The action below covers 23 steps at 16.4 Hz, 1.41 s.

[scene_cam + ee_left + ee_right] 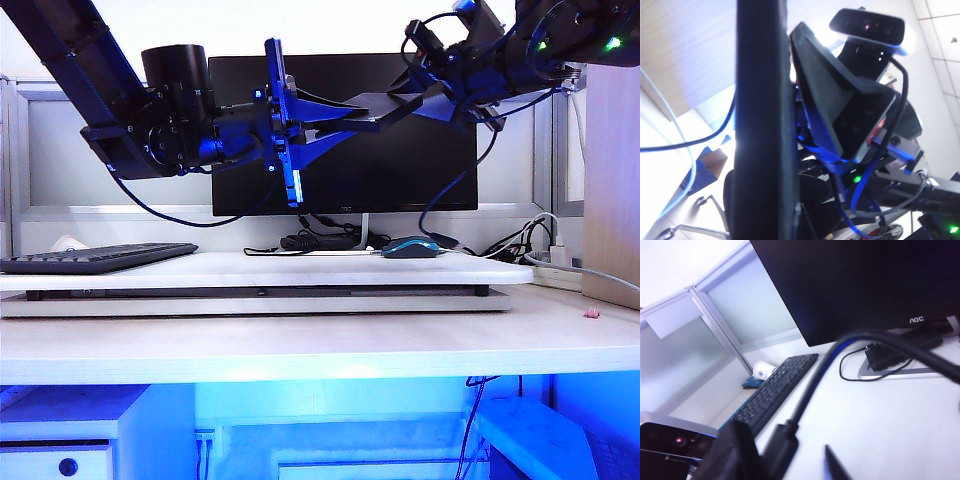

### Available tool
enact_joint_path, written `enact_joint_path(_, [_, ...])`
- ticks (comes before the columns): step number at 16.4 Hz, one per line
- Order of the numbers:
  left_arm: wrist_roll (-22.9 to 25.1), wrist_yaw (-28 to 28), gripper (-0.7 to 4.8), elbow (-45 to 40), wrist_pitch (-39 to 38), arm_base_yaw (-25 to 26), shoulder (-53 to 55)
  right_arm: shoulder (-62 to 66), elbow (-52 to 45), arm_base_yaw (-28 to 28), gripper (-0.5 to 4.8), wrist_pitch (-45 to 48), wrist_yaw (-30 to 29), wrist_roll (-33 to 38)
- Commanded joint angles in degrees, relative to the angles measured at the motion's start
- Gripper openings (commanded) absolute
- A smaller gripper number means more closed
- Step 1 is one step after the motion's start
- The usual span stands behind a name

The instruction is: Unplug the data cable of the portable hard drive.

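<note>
We are holding both grippers high before the monitor [345, 130]: left gripper [283, 120] pressed together; right gripper [395, 100], jaw state unclear. The hard drive [885, 354] is lying flat by the monitor stand, its cable [850, 371] looping toward the keyboard [775, 390].

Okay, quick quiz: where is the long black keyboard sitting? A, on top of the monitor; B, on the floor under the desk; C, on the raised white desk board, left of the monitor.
C: the long black keyboard lies on the raised white desk board, left of the black monitor.

Likely office: monitor [345, 130], keyboard [95, 258], desk [300, 340].
</note>
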Motion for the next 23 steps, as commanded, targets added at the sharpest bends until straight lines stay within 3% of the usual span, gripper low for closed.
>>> enact_joint_path(1, [0.1,1.4,-0.05,0.5,2.9,-0.2,-0.7,-0.1,0.2,0.0,1.54,1.2,1.0,-0.1])
enact_joint_path(2, [0.1,1.4,-0.06,0.5,2.9,-0.2,-0.7,-0.1,0.2,0.0,1.43,1.2,1.0,-0.1])
enact_joint_path(4, [-1.5,2.0,-0.06,0.5,4.3,-0.3,-0.7,0.3,0.3,0.4,0.14,1.6,0.9,-0.1])
enact_joint_path(5, [-1.7,2.5,-0.05,0.5,5.8,-0.3,-0.7,0.6,0.3,0.4,-0.05,1.7,0.8,-0.1])
enact_joint_path(9, [-4.0,2.8,-0.05,0.5,8.4,-0.3,-0.7,2.8,3.8,1.4,-0.05,0.5,-1.2,0.5])
enact_joint_path(16, [-3.8,5.2,-0.05,0.4,5.2,-0.2,-0.7,3.1,5.2,0.2,-0.05,-1.0,4.8,-1.2])
enact_joint_path(19, [2.4,4.9,-0.05,0.3,-2.9,0.5,-0.5,3.1,5.2,-3.5,-0.05,-1.0,6.6,-2.3])
enact_joint_path(23, [11.3,-4.0,-0.05,0.3,-14.2,3.1,-0.5,3.3,5.2,-7.4,-0.05,-1.0,6.3,-2.3])
